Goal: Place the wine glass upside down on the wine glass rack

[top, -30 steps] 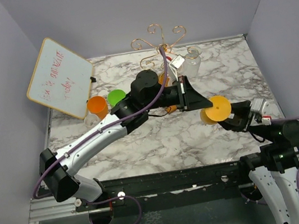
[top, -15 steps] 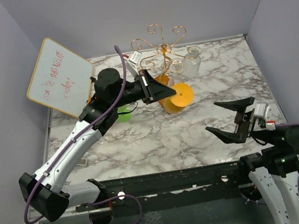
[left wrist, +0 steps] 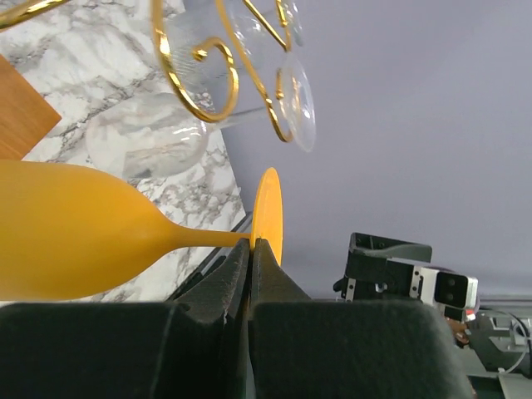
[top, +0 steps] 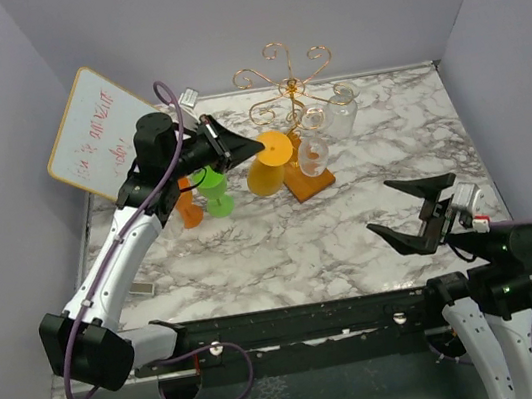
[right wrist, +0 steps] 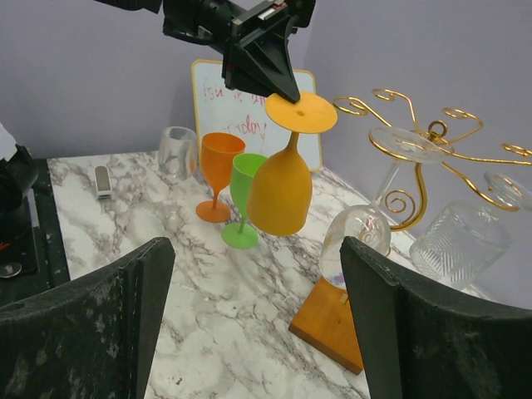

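A: Where are we w/ the wine glass (top: 267, 174)?

B: Approx. halfway, we think. The left gripper (top: 255, 145) pinches it by the flat foot. The glass is already turned upside down, bowl down and foot up. It is in the air, near the left side of the wine glass rack (top: 290, 84), and not on it.

A: So not hung yet?

B: No. What is left, as we judge: slide the stem into a free gold curl, let the foot sit on the wire, then release. A clear glass (top: 314, 154) hangs there already, so we need a diff. arm.

A: And the right gripper (top: 379, 207)?

B: Its jaws are spread wide and hold nothing. It is at the near right, well apart from the rack. The green glass (top: 213, 183) and orange glass (top: 186, 207) stand further left, upright
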